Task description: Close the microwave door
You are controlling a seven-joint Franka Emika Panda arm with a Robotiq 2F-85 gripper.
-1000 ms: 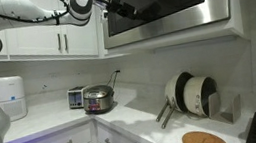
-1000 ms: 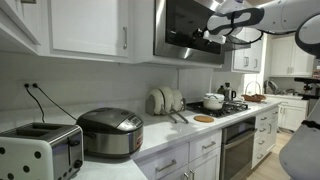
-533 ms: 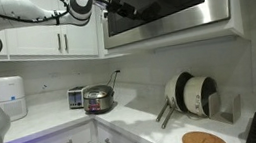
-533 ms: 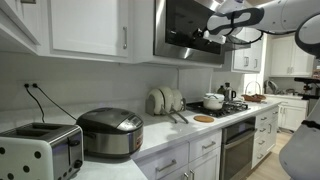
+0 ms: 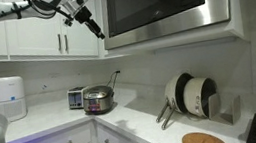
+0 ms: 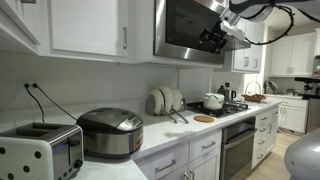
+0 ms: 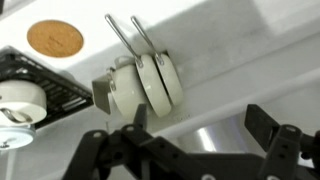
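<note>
The microwave door (image 5: 159, 1) is a glossy black glass panel, and it lies flush with the front of the steel microwave; it shows in both exterior views (image 6: 190, 25). My gripper (image 5: 95, 28) hangs just off the door's edge, a little apart from it, near the white cabinet. In an exterior view it is in front of the door's end (image 6: 213, 40). In the wrist view the gripper (image 7: 200, 125) is open and empty, with a steel surface between its fingers.
White cabinet doors (image 5: 52, 37) with bar handles hang next to the microwave. On the counter below are a rice cooker (image 5: 98, 99), a toaster (image 5: 76, 96), a pan rack (image 5: 225, 117), and a cork trivet (image 5: 204, 140). A pot (image 6: 212, 101) sits on the stove.
My gripper has drawn back from the microwave door, away from its face and slightly down. The door now looks flush with the microwave front.
</note>
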